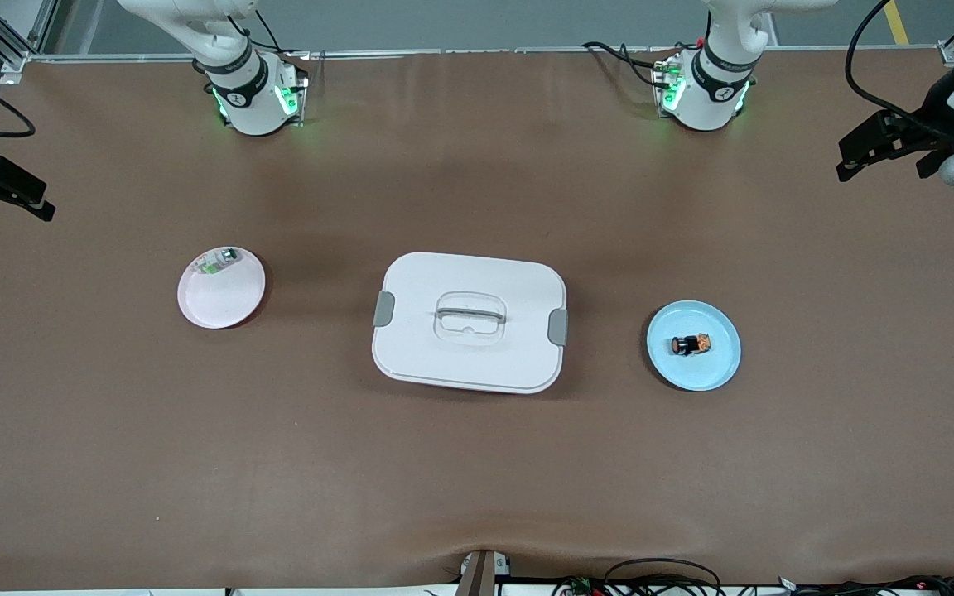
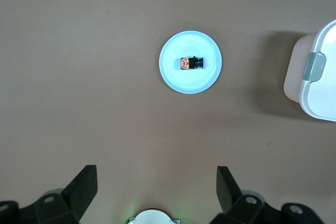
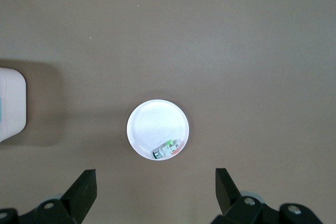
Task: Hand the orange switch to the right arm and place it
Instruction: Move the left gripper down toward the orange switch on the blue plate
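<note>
The orange switch (image 1: 691, 344) lies on its side on the blue plate (image 1: 717, 371) toward the left arm's end of the bench (image 1: 477, 480), its long axis along the bench's length, its button face toward the white lidded box (image 1: 469, 321) at mid-bench. The left tool (image 2: 156, 192) and right tool (image 3: 155, 192) hang high over the bench ends, fingers spread wide, holding and touching nothing.

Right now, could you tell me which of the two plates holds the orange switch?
The light blue plate toward the left arm's end of the table holds the orange switch, lying on its side. The pale pink plate holds only a small white-and-green part.
</note>
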Available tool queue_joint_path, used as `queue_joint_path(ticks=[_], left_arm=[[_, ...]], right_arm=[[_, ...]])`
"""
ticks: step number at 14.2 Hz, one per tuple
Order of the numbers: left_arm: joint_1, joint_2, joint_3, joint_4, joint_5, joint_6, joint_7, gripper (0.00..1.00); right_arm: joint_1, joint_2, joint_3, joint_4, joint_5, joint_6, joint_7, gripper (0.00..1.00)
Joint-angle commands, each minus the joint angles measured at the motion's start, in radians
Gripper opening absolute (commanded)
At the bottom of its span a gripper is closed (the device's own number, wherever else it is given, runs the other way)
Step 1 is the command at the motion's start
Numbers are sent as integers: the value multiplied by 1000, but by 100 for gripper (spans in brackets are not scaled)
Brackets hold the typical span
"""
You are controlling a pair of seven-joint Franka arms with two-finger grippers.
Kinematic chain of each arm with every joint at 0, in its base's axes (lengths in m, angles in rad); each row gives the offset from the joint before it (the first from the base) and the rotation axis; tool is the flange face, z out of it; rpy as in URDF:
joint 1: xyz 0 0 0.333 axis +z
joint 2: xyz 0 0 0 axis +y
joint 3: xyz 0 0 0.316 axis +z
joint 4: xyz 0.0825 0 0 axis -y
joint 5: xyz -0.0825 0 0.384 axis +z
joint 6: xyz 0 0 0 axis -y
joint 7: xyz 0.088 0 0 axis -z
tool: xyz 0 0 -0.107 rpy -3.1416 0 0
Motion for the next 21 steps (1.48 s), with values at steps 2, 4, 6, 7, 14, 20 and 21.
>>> queue_joint_path(ticks=[2,4,6,7,14,20,21], left_arm=[[5,7,4,13,6,3,13,100],[5,24,4,12,6,3,13,100],[4,62,2,12,2,14,12,100],[2,86,2,9,3,34,12,100],[1,130,-4,-253,2,356,-14,100],[-2,154,-5,-539,0,759,-23,100],[-1,172,-5,-562,0,807,-22,100]], right_arm=[[-8,-13,7,-1,-3,-2,-7,100],[-8,-13,7,-1,-3,-1,-7,100],[-8,-13,7,-1,-3,-1,-7,100],[-8,-13,7,-1,-3,-1,-7,100],[-8,-13,7,-1,-3,1,-7,100],[-7,-13,7,-1,-3,1,-7,100],[-7,-13,7,2,-3,-2,-7,100]])
